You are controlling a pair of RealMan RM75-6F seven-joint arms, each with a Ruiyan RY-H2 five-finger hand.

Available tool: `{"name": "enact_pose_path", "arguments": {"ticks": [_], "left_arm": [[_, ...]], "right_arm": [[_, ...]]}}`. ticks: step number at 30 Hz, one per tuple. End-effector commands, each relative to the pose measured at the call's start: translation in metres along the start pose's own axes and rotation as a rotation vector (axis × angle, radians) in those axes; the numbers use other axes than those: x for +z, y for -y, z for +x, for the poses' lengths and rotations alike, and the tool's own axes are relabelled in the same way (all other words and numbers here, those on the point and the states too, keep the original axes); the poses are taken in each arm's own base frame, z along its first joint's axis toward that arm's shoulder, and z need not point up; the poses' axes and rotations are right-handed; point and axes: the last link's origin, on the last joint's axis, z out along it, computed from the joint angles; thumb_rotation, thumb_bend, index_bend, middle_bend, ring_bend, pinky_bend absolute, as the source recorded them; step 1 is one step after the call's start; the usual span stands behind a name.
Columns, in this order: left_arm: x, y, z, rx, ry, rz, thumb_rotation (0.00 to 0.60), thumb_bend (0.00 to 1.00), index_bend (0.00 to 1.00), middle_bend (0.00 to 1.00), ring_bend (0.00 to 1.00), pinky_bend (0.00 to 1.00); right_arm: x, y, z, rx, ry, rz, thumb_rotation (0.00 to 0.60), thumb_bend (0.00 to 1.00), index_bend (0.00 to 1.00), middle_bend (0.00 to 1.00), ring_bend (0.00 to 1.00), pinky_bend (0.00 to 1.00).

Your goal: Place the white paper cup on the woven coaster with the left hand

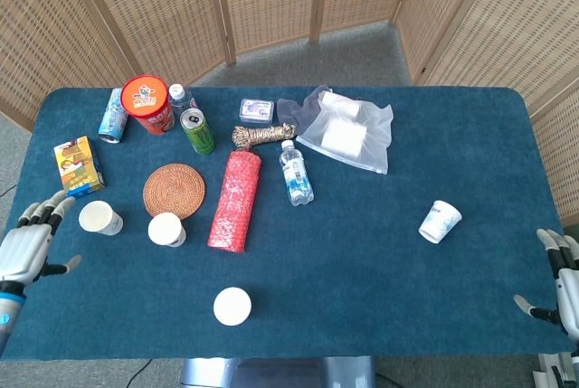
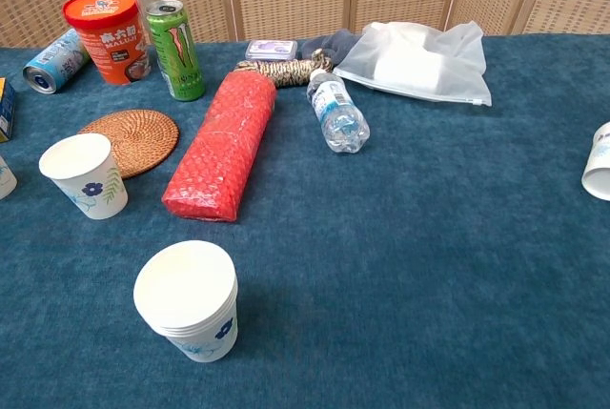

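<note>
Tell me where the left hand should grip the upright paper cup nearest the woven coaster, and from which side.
Probably wrap the side wall of the paper cup, coming from its open left-front. It stands upright, mouth up; the woven coaster lies just behind it and the red bubble-wrap roll to its right. The left hand is open.
</note>
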Motion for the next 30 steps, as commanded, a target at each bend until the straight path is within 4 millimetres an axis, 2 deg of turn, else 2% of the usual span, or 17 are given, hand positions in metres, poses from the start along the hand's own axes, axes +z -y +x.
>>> {"name": "enact_pose_path", "arguments": {"ticks": [1, 11, 22, 24, 26, 28, 30], "left_arm": [[0.014, 0.000, -0.001, 0.012, 0.014, 0.020, 0.600, 0.29, 0.00, 0.00, 0.00, 0.00], [0.039, 0.003, -0.013, -0.026, 0.095, 0.083, 0.600, 0.29, 0.00, 0.00, 0.00, 0.00], [0.067, -0.013, -0.030, -0.044, 0.126, 0.071, 0.600, 0.29, 0.00, 0.00, 0.00, 0.00], [0.071, -0.016, -0.033, -0.034, 0.117, 0.068, 0.600, 0.30, 0.00, 0.00, 0.00, 0.07], [0.074, -0.019, -0.036, -0.020, 0.108, 0.066, 0.600, 0.32, 0.01, 0.05, 0.07, 0.23], [0.077, -0.022, -0.038, -0.001, 0.104, 0.063, 0.600, 0.34, 0.05, 0.20, 0.24, 0.37], [0.079, -0.026, -0.041, 0.013, 0.097, 0.059, 0.600, 0.35, 0.10, 0.31, 0.36, 0.47]], "right_arm": [[0.000, 0.000, 0.001, 0.003, -0.002, -0.001, 0.600, 0.00, 0.00, 0.00, 0.00, 0.17], [0.000, -0.001, 0.001, -0.011, -0.018, 0.004, 0.600, 0.00, 0.00, 0.00, 0.00, 0.17], [0.001, -0.002, 0.003, 0.008, -0.027, -0.002, 0.600, 0.00, 0.00, 0.00, 0.00, 0.17], [0.001, -0.003, 0.004, 0.011, -0.028, -0.004, 0.600, 0.00, 0.00, 0.00, 0.00, 0.17], [0.001, -0.004, 0.005, 0.013, -0.031, -0.005, 0.600, 0.00, 0.00, 0.00, 0.00, 0.17], [0.002, -0.004, 0.005, 0.016, -0.033, -0.006, 0.600, 0.00, 0.00, 0.00, 0.00, 0.17], [0.002, -0.004, 0.006, 0.018, -0.036, -0.008, 0.600, 0.00, 0.00, 0.00, 0.00, 0.17]]}}
